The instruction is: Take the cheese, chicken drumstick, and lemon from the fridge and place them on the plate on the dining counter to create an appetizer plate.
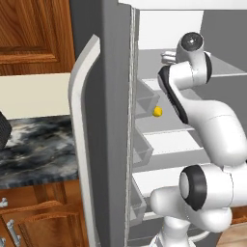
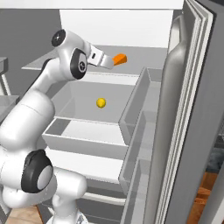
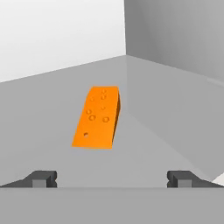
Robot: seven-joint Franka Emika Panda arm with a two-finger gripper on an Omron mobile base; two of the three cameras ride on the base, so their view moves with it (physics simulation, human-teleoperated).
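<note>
Cheese [image 3: 97, 118] is being lined up for a grasp on an upper shelf [image 3: 166, 109] of the open fridge [image 2: 131, 30]. The gripper [image 3: 112, 178] is being held with its jaws spread wide and nothing between them, the two dark fingertips [image 3: 43, 178] being kept apart on either side of the space just short of the orange wedge. The wedge is lying flat on the shelf, its long axis running away from the hand, near the corner where the white back wall and the grey side wall are meeting; such an approach along the length is probably being chosen so that the narrow sides can be pinched. In the right base view, the hand [image 2: 101, 59] is being reached in level with that shelf, the cheese just beyond its tip. The lemon [image 2: 101, 103] is sitting on a lower shelf, well apart from the cheese. The fridge door [image 1: 91, 135] is standing open to the left, its bins being left clear of the arm.
</note>
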